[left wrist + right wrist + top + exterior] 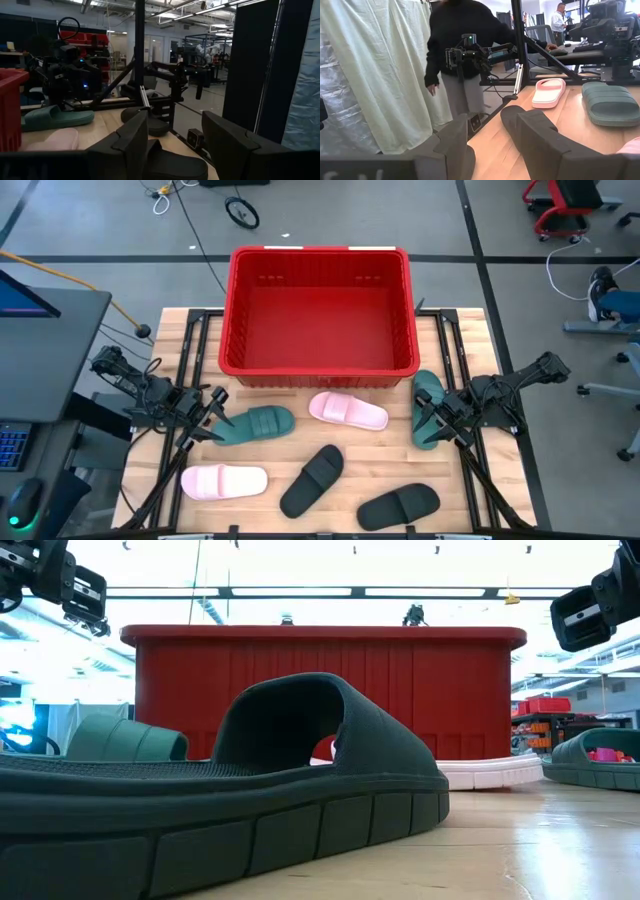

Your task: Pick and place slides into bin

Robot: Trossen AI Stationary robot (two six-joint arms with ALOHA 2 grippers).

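Note:
The red bin stands at the table's far middle. Six slides lie soles down in front of it: a dark green one, a pale pink one, a dark green one at the right, a pale pink one, and two black ones. My left gripper is open, raised above the table beside the left green slide's heel. My right gripper is open, raised over the right green slide's near end. Both hold nothing.
The bin's thick rim stands well above the slides. The nearer black slide fills the front of the low view. A person in black stands beyond the table's near side. Bare wood shows between the slides.

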